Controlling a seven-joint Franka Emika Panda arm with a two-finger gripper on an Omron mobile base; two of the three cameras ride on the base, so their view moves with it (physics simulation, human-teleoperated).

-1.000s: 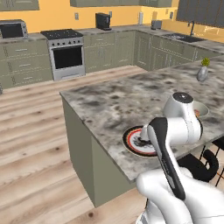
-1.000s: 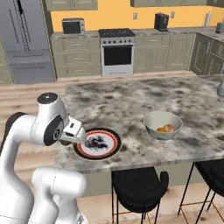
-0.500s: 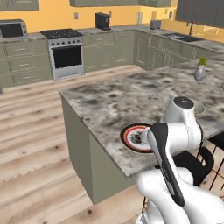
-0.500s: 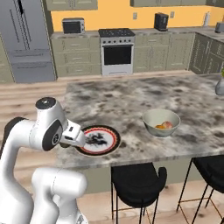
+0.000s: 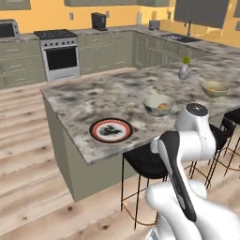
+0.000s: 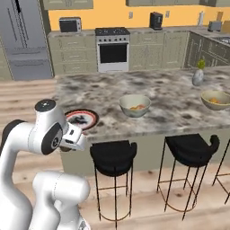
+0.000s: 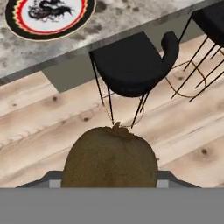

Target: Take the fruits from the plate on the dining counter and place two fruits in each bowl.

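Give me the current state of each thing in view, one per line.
Plate: empty, flat on the dining counter.
Near bowl: upright, fruit inside.
Far bowl: upright, fruit inside.
Brown fruit: held in the gripper, off the counter, above the floor.
Stools: unoccupied, at the counter's edge.

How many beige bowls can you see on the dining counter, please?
2: one bowl sits mid-counter, right of the plate; the other bowl sits farther right, past the vase.
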